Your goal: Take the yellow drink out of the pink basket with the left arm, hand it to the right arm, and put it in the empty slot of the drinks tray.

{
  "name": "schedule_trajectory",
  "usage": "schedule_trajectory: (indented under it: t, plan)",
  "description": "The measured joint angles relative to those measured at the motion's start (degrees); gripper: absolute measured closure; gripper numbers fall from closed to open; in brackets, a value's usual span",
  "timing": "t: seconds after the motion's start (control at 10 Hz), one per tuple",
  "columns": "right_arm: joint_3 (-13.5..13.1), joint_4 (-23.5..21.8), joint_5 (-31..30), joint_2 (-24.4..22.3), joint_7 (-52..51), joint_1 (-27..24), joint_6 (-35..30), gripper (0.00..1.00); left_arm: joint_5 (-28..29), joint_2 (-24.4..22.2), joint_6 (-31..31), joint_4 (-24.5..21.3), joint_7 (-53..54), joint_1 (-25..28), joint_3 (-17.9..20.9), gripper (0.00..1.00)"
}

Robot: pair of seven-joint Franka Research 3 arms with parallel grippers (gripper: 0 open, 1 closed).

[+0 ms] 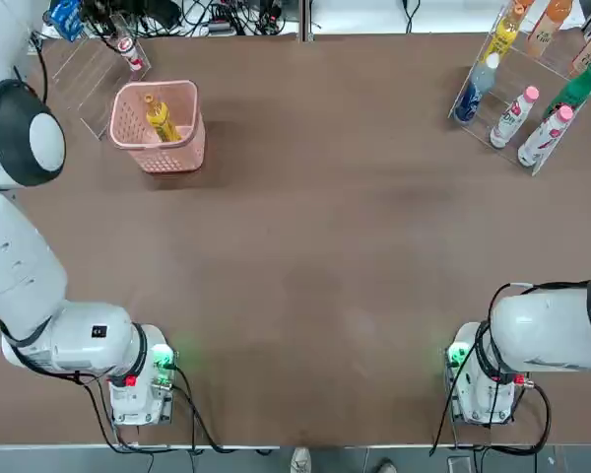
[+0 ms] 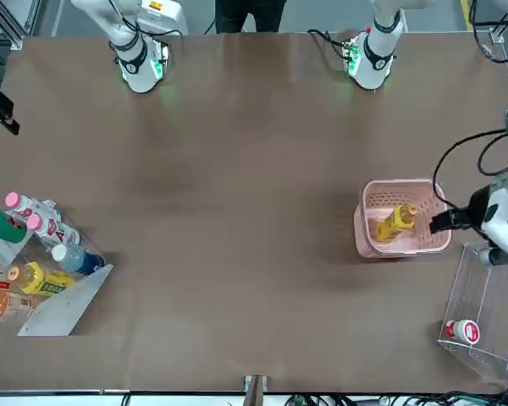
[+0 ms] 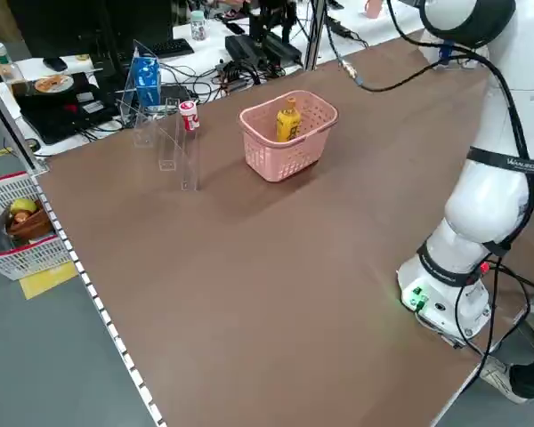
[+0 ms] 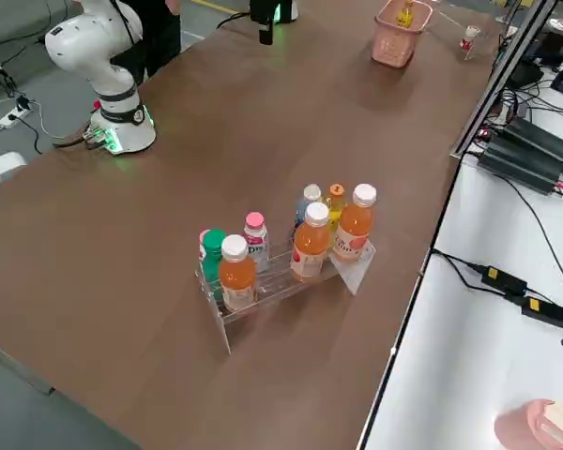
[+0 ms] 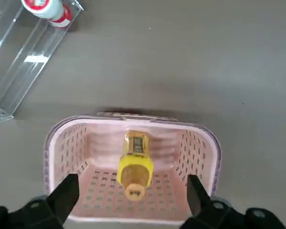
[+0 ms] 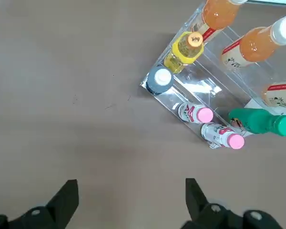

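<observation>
The yellow drink (image 1: 161,118) leans inside the pink basket (image 1: 182,148) at the table's far left. In the left wrist view the yellow drink (image 5: 135,162) points its cap up from the pink basket (image 5: 202,152). My left gripper (image 5: 132,181) hovers open above it, fingers apart and touching nothing. The left arm (image 1: 20,138) reaches along the left edge. My right gripper (image 6: 129,185) hangs open over bare table, looking toward the clear drinks tray (image 6: 200,88). That drinks tray (image 1: 492,99) stands at the far right and holds several bottles.
A clear acrylic stand (image 1: 84,74) with a small red-and-white bottle (image 1: 130,51) sits just behind the basket. The arms' bases (image 1: 138,389) (image 1: 483,386) stand at the near edge. A person's shoes (image 1: 300,460) show below the near edge.
</observation>
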Motion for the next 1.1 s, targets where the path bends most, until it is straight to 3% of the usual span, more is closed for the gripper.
schedule_trajectory:
  t: [0.3, 0.7, 1.1]
  plan:
    - [-0.1, 0.0, 0.0, 0.0, 0.0, -0.1, 0.1, 0.01, 0.0, -1.3, 2.7, -3.9, -0.5, 0.3, -1.0, 0.00]
    - [-0.3, 0.0, 0.0, 0.0, 0.0, -1.1, 0.1, 0.01, 0.0, -5.5, 13.4, -15.8, -0.6, 0.6, -2.1, 0.00]
    - [-0.4, 0.0, 0.0, 0.0, 0.0, -1.4, 0.1, 0.01, 0.0, -6.6, 18.1, -22.0, -2.7, 0.7, -3.1, 0.00]
